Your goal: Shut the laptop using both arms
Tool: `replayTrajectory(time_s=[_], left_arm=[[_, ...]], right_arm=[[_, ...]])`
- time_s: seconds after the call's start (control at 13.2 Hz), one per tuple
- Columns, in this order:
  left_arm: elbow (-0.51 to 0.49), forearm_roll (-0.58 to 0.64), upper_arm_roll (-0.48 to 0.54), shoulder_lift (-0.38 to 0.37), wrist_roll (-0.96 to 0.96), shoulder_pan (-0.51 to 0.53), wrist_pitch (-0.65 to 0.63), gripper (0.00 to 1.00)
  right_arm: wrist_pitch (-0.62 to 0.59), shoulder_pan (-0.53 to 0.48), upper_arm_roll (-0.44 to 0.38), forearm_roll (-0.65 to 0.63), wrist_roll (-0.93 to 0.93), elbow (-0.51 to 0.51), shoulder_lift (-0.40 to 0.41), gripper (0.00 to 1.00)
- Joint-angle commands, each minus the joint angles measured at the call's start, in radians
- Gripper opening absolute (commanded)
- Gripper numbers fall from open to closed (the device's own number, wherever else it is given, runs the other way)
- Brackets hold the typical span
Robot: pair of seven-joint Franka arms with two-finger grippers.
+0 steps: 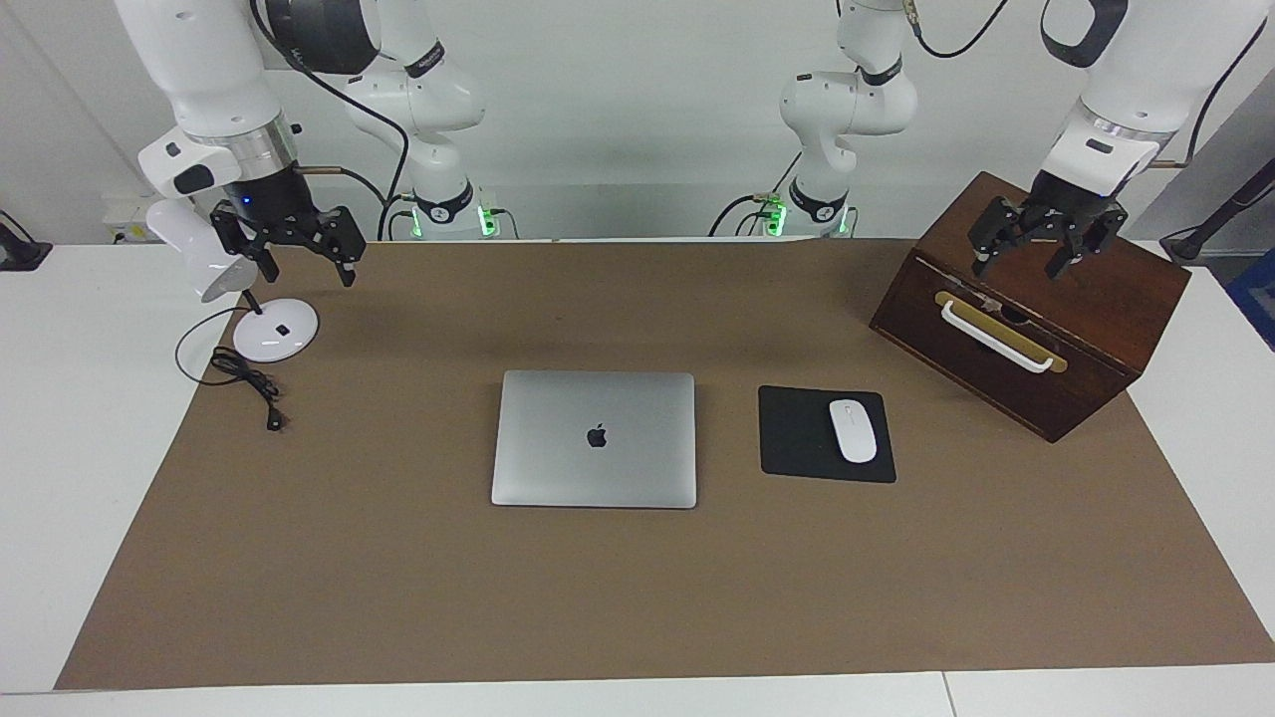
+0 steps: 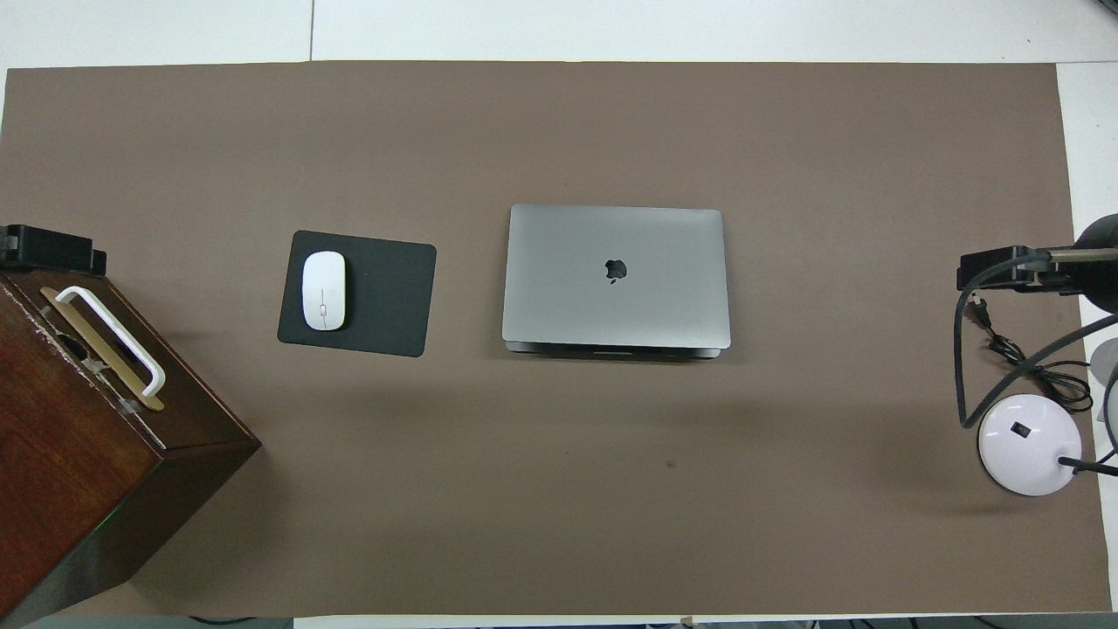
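Observation:
The silver-grey laptop (image 1: pixel 594 438) (image 2: pixel 616 275) lies in the middle of the brown mat, lid down flat with the dark apple logo up. A thin strip of its base shows under the lid's edge nearer the robots. My left gripper (image 1: pixel 1018 271) (image 2: pixel 48 249) hangs open in the air over the wooden box, holding nothing. My right gripper (image 1: pixel 308 279) (image 2: pixel 1000 269) hangs open over the lamp at the right arm's end, also with nothing in it. Both are well apart from the laptop.
A black mouse pad (image 1: pixel 797 438) with a white mouse (image 1: pixel 853 430) lies beside the laptop, toward the left arm's end. A dark wooden box (image 1: pixel 1036 309) with a white handle stands at that end. A white desk lamp (image 1: pixel 274 331) with its cable sits at the right arm's end.

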Motion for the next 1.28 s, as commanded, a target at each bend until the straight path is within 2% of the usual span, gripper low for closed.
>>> replayTrajectory(time_s=[0.0, 0.15, 0.23, 0.38, 0.6, 0.75, 0.83, 1.21], left_arm=[[0.001, 0.023, 0.029, -0.020, -0.025, -0.028, -0.011, 1.00], [0.001, 0.023, 0.029, -0.020, -0.024, -0.024, -0.013, 1.00], [0.002, 0.023, 0.029, -0.020, -0.022, -0.018, -0.017, 1.00], [-0.002, 0.023, 0.029, -0.020, -0.022, -0.015, -0.020, 1.00], [-0.002, 0.022, 0.026, -0.020, -0.024, -0.013, -0.026, 1.00], [-0.004, 0.020, 0.028, -0.022, -0.025, -0.013, -0.031, 1.00], [-0.004, 0.020, 0.026, -0.022, -0.033, -0.015, -0.040, 1.00], [-0.004, 0.022, 0.019, -0.022, -0.084, -0.013, -0.043, 1.00]], right_arm=[[0.014, -0.011, 0.003, 0.000, 0.002, 0.011, -0.001, 1.00], [0.034, -0.030, 0.006, 0.000, -0.030, 0.011, 0.001, 1.00], [0.037, -0.084, 0.031, 0.000, -0.037, 0.009, 0.002, 1.00], [0.047, -0.287, 0.227, 0.008, -0.083, 0.011, -0.002, 1.00], [0.047, -0.268, 0.225, 0.013, -0.074, 0.011, -0.001, 1.00], [0.044, -0.191, 0.133, 0.016, -0.070, 0.011, -0.001, 1.00], [0.046, -0.170, 0.116, 0.016, -0.070, 0.011, -0.001, 1.00], [0.032, -0.167, 0.133, 0.014, -0.068, 0.026, 0.002, 1.00]])
